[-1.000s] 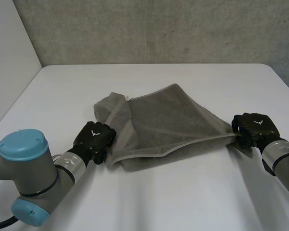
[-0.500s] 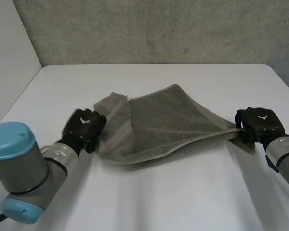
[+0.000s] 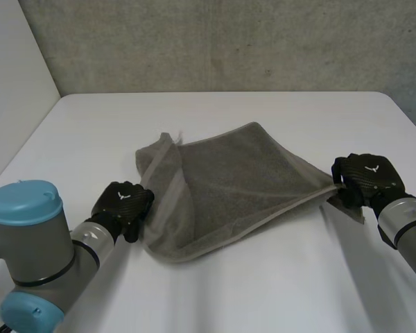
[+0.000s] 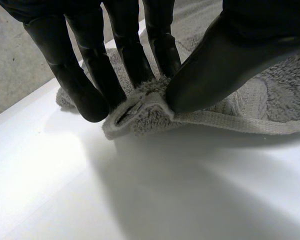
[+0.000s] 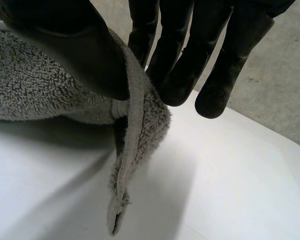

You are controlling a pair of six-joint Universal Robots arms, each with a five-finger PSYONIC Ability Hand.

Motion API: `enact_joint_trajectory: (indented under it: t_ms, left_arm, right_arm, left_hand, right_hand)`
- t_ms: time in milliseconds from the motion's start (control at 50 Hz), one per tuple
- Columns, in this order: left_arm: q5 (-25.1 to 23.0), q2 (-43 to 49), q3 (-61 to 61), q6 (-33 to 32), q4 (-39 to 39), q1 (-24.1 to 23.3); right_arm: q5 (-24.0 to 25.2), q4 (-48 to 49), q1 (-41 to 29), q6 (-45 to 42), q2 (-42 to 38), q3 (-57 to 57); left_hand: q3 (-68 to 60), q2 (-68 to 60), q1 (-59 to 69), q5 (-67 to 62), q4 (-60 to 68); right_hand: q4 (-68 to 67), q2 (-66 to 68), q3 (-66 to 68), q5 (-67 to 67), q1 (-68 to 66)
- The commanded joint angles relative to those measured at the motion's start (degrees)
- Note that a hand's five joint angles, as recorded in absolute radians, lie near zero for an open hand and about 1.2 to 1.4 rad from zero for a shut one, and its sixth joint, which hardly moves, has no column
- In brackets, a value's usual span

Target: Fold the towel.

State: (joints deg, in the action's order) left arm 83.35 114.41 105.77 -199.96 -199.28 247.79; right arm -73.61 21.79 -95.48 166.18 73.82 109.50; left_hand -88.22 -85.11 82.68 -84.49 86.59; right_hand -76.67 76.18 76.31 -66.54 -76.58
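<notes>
On the white table (image 3: 263, 291), crumpled grey terry towel (image 3: 229, 180) pinched at opposite corners: left hand (image 3: 122, 205) thumb-to-fingers, right hand (image 3: 364, 182) likewise, cloth between partly raised.

Left hand (image 3: 125, 202) and right hand (image 3: 364, 179), wide apart, each pinch the towel (image 3: 236, 180).

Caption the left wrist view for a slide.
Left hand pinching the grey towel by its edge over the white table.

Grey terry towel (image 3: 236, 184) sits mid-frame, kinda rumpled and doubled over, left end bunched up, right corner pulled out toward the right side.
</notes>
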Motion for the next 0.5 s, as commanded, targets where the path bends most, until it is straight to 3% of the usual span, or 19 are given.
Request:
enact_joint_trajectory:
  t_ms: [20, 40, 60, 240, 500]
  left_arm:
    - [-0.5, -4.0, 1.7, -0.1, -0.1, 0.2]
    - [-0.5, -4.0, 1.7, -0.1, -0.1, 0.1]
    - [-0.6, -5.8, 2.9, -0.1, -0.2, -0.1]
    - [-3.5, -13.4, 10.7, -0.4, -4.9, -3.8]
    - [-5.2, -11.1, 14.7, -0.6, -10.0, -6.4]
  right_arm:
    - [0.1, 0.0, -0.4, -0.1, 0.0, 0.4]
    - [0.1, 0.0, -0.5, -0.1, 0.0, 0.4]
    - [0.1, 0.0, -0.6, -0.1, 0.0, 0.4]
    - [0.1, 0.0, -0.6, -0.2, -0.1, 0.4]
    - [0.1, 0.0, -0.7, -0.2, -0.1, 0.4]
  left_hand:
    - [36.5, 33.4, -30.9, 42.8, -34.9]
    - [36.6, 33.5, -31.1, 42.9, -35.0]
    - [46.1, 43.0, -40.6, 52.4, -44.5]
    - [55.8, 52.7, -50.2, 62.1, -54.2]
    - [56.8, 53.7, -51.3, 63.1, -55.2]
  right_hand:
    - [-3.3, 3.8, 3.7, -3.5, -3.4]
    - [-3.3, 3.8, 3.7, -3.5, -3.4]
    - [-3.3, 3.8, 3.7, -3.5, -3.4]
    - [-3.3, 3.8, 3.7, -3.5, -3.4]
    - [-3.3, 3.8, 3.7, -3.5, -3.4]
